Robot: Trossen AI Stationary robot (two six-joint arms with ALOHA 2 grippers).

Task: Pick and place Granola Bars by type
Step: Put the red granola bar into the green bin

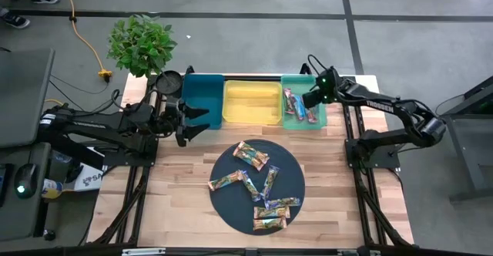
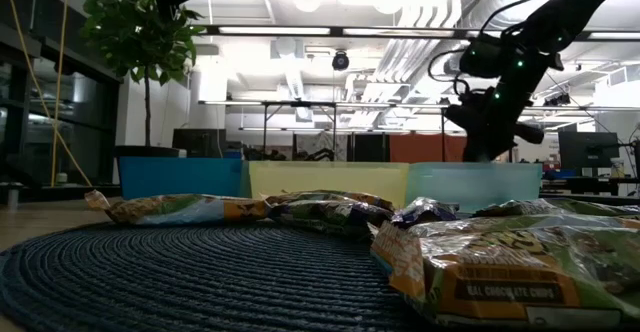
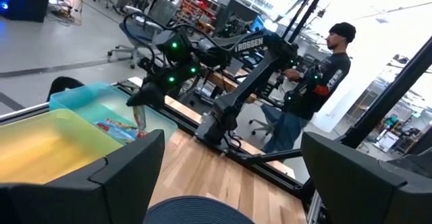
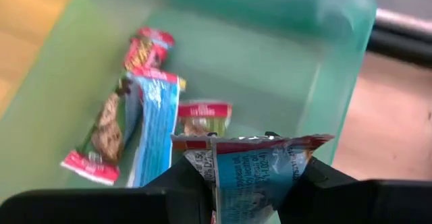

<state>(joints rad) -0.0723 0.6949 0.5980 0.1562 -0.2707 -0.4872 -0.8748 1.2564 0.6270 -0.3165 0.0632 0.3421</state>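
A pale wooden table carries a round dark woven mat and, along its far edge, three long plastic bins: teal, yellow and green. About eight glossy wrapped granola bars still lie scattered on the mat, and three more rest inside the green bin.

The right gripper hangs above the green bin, its fingers clamped on the edge of a blue-and-red wrapped bar that dangles over the bars already placed. The left gripper waits with its jaws spread wide, just in front of the teal bin.

The step in hand looks like the drop. It would go best released low and over the bin's bare floor, clear of the walls, so the bar lands flat and does not tip out.
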